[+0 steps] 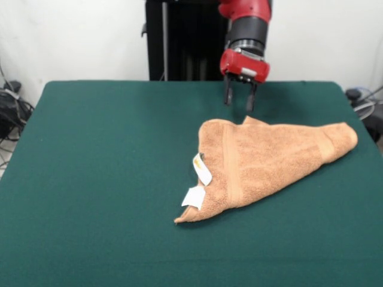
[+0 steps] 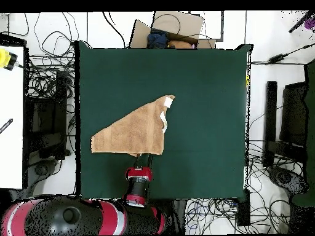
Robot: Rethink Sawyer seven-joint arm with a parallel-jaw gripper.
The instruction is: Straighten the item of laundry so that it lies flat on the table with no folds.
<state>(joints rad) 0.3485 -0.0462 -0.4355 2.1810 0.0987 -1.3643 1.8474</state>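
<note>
The orange-tan towel [image 1: 263, 161] lies folded into a rough triangle on the right half of the dark green table [image 1: 96, 179]. Its two white tags [image 1: 197, 182] stick out at the left edge. A woven band runs down its left part, another shows near its right tip. In the overhead view the towel [image 2: 132, 132] lies left of the table's [image 2: 203, 92] middle. My gripper [image 1: 239, 98] hangs above the table just behind the towel's far corner, its two dark fingers apart and empty. From overhead the gripper [image 2: 143, 161] stands at the towel's near edge.
The robot's black pedestal [image 1: 179, 42] stands behind the table's far edge. Cables and equipment [image 2: 49, 110] lie on the floor around the table. A cardboard box [image 2: 169, 31] sits beyond the table's far edge in the overhead view.
</note>
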